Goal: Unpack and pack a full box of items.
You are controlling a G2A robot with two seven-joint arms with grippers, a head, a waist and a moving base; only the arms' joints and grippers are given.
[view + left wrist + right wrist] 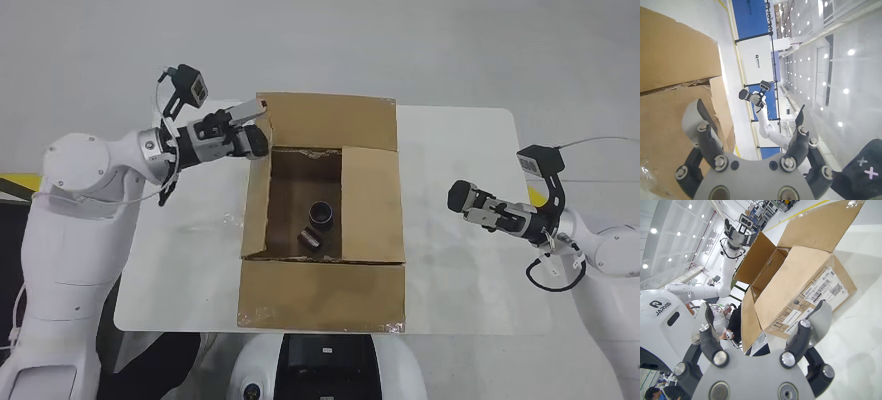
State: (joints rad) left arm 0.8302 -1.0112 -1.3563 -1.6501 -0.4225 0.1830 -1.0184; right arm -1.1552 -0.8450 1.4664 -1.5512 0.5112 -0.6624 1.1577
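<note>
An open cardboard box (pixel 320 190) stands mid-table with its flaps spread. Two dark cylindrical items lie on its bottom, one upright (pixel 321 212) and one on its side (pixel 310 239). My left gripper (pixel 257 140) is at the far corner of the box's raised left flap (pixel 256 205). In the left wrist view that gripper (pixel 751 113) is open, and the torn flap edge (pixel 721 113) lies against one finger (pixel 703 113). My right gripper (pixel 460 196) hangs open over bare table to the right of the box (pixel 791 279), apart from it, with nothing between its fingers (pixel 764 311).
The white table (pixel 470 280) has free room on both sides of the box. The box's right flap (pixel 372 205) lies folded over part of the opening. The near flap (pixel 320 295) reaches the table's front edge.
</note>
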